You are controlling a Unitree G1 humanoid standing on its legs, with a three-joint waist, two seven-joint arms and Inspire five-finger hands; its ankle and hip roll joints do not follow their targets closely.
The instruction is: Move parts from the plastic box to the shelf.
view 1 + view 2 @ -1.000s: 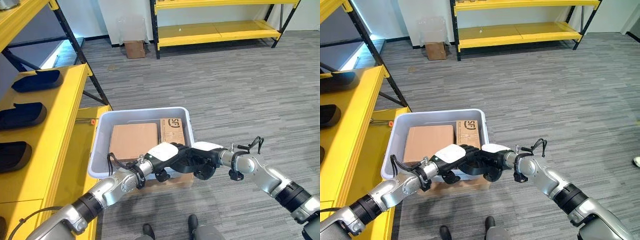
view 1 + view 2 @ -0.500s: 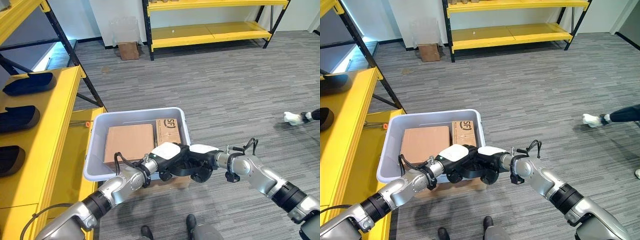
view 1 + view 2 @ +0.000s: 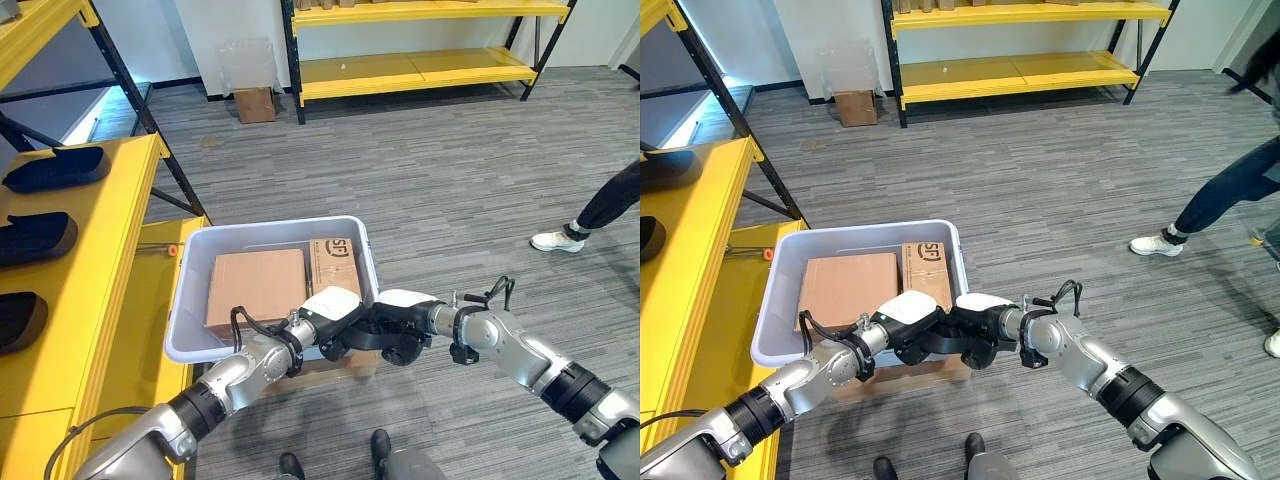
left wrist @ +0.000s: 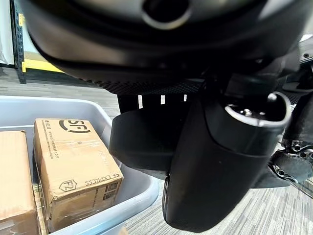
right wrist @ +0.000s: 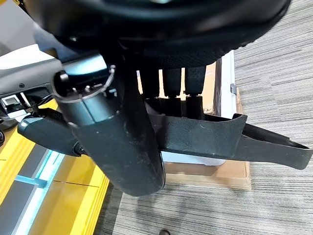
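Two cardboard boxes (image 3: 256, 286) side by side in plastic box (image 3: 192, 290); shelf (image 3: 90, 250) at left; person's leg (image 3: 610, 200) far right.

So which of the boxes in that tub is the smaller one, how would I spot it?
Find the pale grey plastic tub on a cardboard box beside the yellow shelf. Two brown cardboard boxes lie inside; the smaller box sits against the tub's right wall. Unlike the wide plain box beside it, it is narrow with black print on top.
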